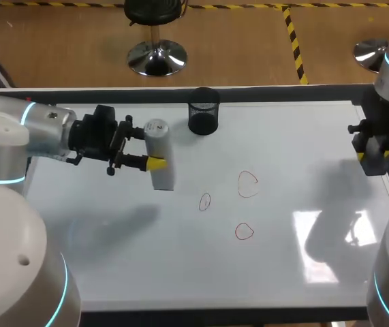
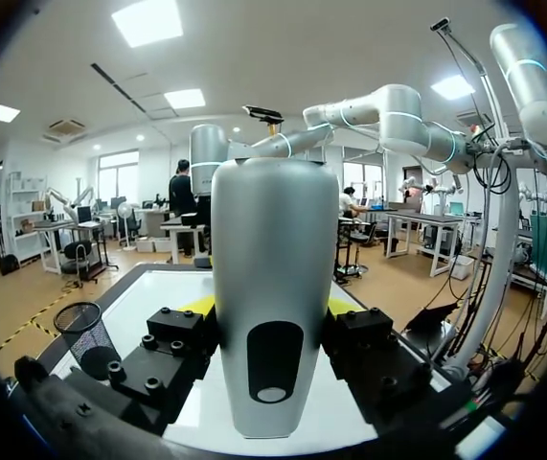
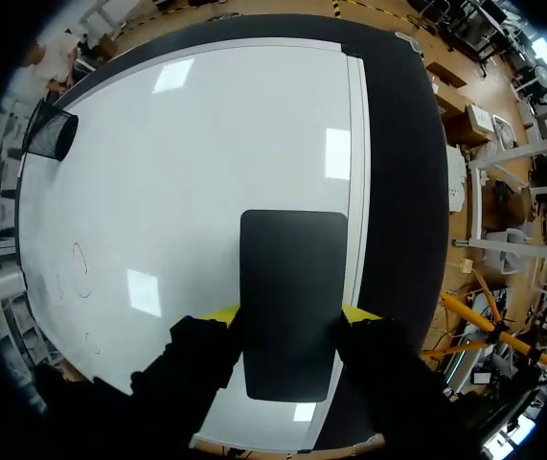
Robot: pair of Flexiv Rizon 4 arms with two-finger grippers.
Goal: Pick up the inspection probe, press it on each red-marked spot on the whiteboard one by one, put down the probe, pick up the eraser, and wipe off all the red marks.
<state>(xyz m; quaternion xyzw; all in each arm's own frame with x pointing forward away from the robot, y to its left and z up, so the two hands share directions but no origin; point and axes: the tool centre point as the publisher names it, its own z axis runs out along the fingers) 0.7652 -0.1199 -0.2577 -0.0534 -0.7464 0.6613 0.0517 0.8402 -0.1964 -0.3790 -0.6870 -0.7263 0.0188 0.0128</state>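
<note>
The left gripper [image 1: 146,146] was clamped on the upright probe [image 1: 161,174], left of the three red marks [image 1: 204,201] on the whiteboard [image 1: 283,136]; it would best be kept vertical and dropped straight onto the nearest. Bare board lay between, the mesh cup [image 1: 203,112] stood just behind, and the right gripper [image 3: 290,311] held the eraser [image 3: 292,268] by the board's right edge.

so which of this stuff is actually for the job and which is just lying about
for the job: inspection probe, in the left end effector; eraser, in the right end effector; whiteboard; three red marks
lying about: black mesh cup at the whiteboard's far edge
</note>
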